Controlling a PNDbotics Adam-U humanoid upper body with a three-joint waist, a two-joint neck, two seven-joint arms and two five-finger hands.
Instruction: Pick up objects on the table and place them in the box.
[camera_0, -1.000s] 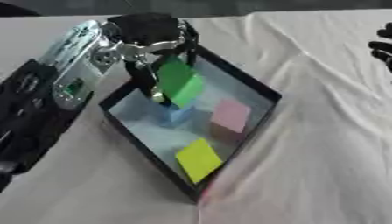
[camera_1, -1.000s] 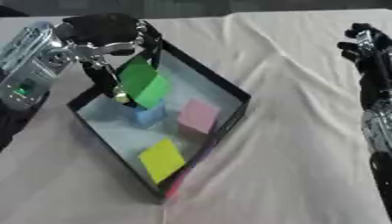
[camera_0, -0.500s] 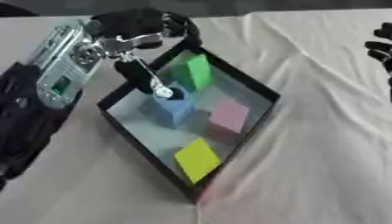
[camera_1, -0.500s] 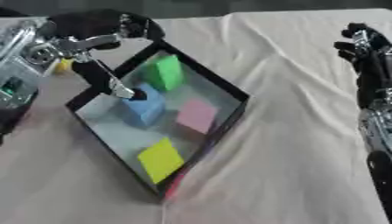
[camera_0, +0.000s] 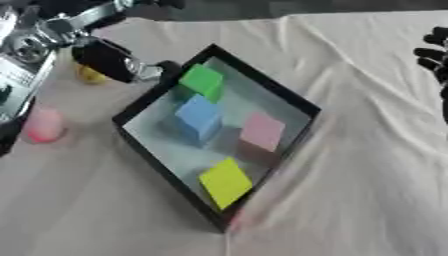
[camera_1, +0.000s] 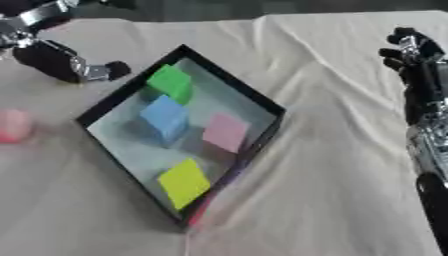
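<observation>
No readable text, label, brand, number or sign anywhere on the black-walled box, the coloured blocks, the cream cloth or the hands.

cloth-covered table, black box, pink thing

Left hand: black fingers, silver metal joints, grey forearm housing. Right hand: black segmented fingers, silver wrist section.

Four blocks inside black box
</observation>
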